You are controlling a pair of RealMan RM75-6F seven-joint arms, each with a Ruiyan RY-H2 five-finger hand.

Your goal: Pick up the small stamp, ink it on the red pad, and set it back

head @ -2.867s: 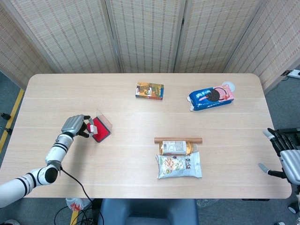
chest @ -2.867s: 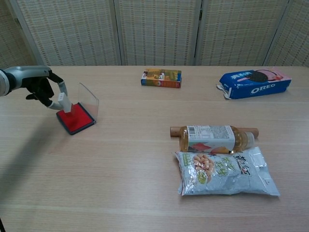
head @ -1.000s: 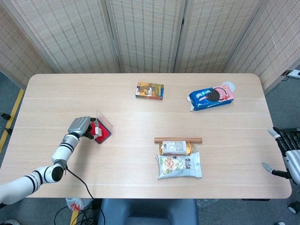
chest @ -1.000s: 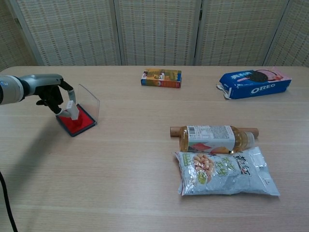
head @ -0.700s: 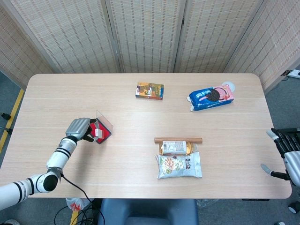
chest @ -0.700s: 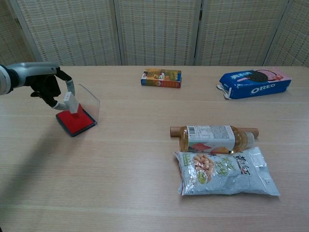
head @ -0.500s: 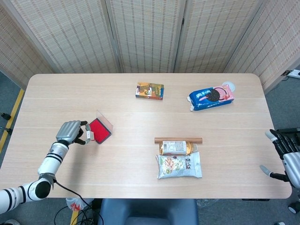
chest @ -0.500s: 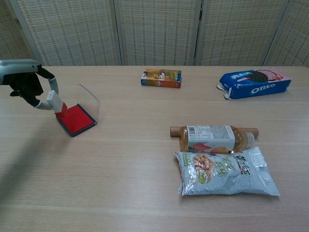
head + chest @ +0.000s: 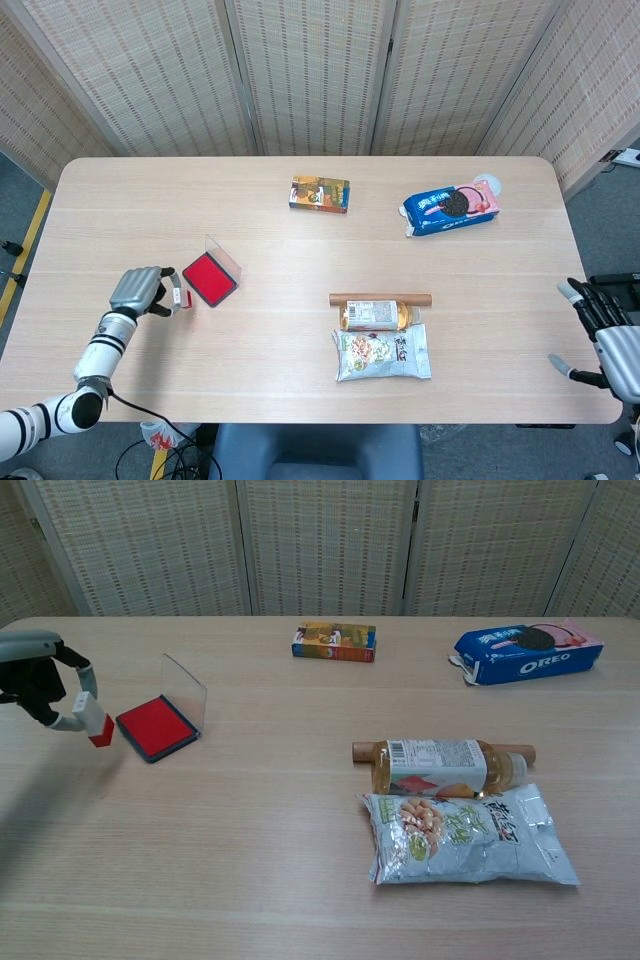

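Observation:
My left hand (image 9: 143, 290) (image 9: 38, 685) pinches the small stamp (image 9: 181, 298) (image 9: 94, 720), a white block with a red inked end. It hangs just left of the red ink pad (image 9: 209, 278) (image 9: 153, 729), above the table, apart from the pad. The pad lies open, its clear lid (image 9: 187, 690) standing upright at the far side. My right hand (image 9: 612, 338) shows only in the head view, off the table's right edge, fingers spread, holding nothing.
A bottle (image 9: 440, 765) lies on its side mid-table, with a snack bag (image 9: 468, 836) in front of it. A small colourful box (image 9: 334, 641) and an Oreo pack (image 9: 527, 650) lie further back.
My left hand lifted the stamp off the red pad and carried it leftward, clear of the pad. The right hand stayed off the table's edge.

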